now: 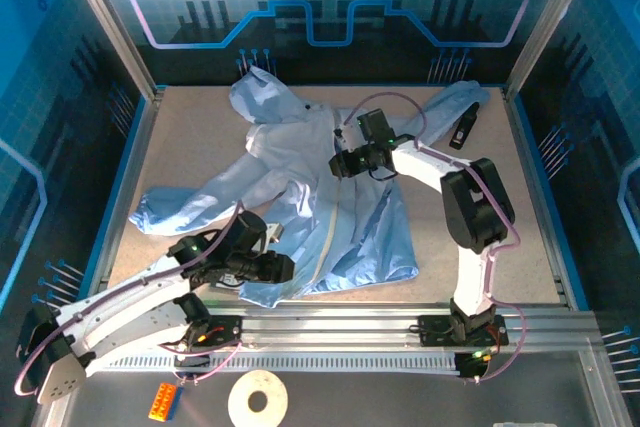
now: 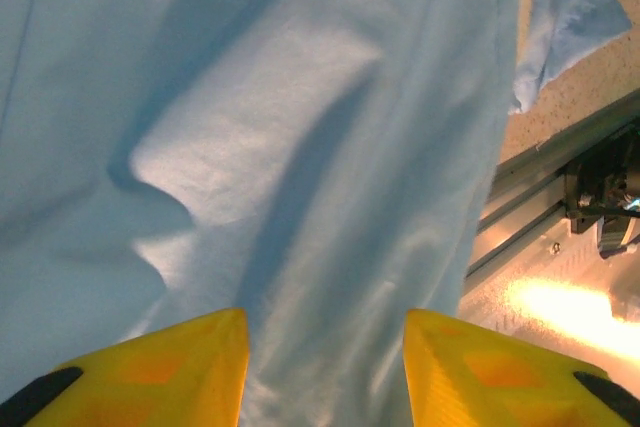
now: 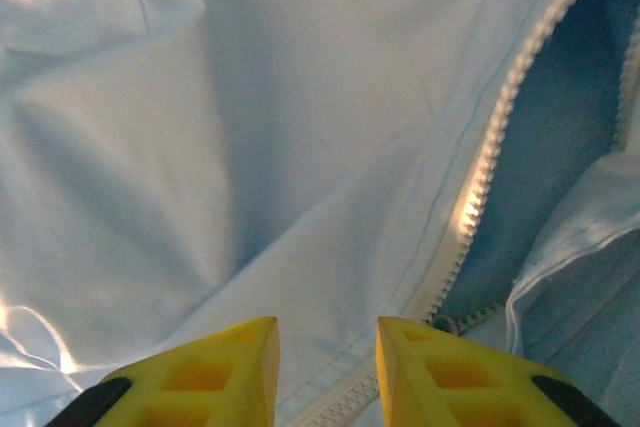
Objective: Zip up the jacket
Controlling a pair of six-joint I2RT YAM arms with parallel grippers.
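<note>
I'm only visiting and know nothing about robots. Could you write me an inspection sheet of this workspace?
Surface: tan speckled table, jacket across its middle.
Job's things: jacket spread flat, sleeves out; zipper open past the slider.
Clutter: black object by the far-right sleeve; orange block and white roll on the near ledge.
Grippers: left gripper open over the near hem; right gripper open beside the slider.
Cables: lilac cable looping over the right arm.
Surroundings: blue panel walls, metal frame.

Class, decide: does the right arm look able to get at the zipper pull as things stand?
Probably yes: the right gripper hovers open just beside the zipper pull, nothing between.
</note>
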